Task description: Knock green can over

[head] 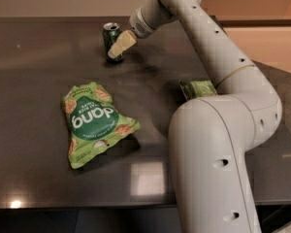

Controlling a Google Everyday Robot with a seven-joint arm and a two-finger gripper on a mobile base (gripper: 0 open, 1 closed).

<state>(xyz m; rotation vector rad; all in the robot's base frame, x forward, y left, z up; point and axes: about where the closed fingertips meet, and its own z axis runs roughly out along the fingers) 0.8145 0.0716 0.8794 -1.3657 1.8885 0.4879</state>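
The green can [110,39] stands upright near the far edge of the dark table [39,72]. It is small and dark green with a silver top rim. My gripper [117,49] with its pale fingers is right against the can's right side, low on its body and overlapping it. The arm reaches in from the right across the table.
A bright green crinkled snack bag [93,123] lies flat in the middle left. An olive-green chip bag [198,88] lies to the right, partly hidden behind my arm. The arm's large white body fills the lower right.
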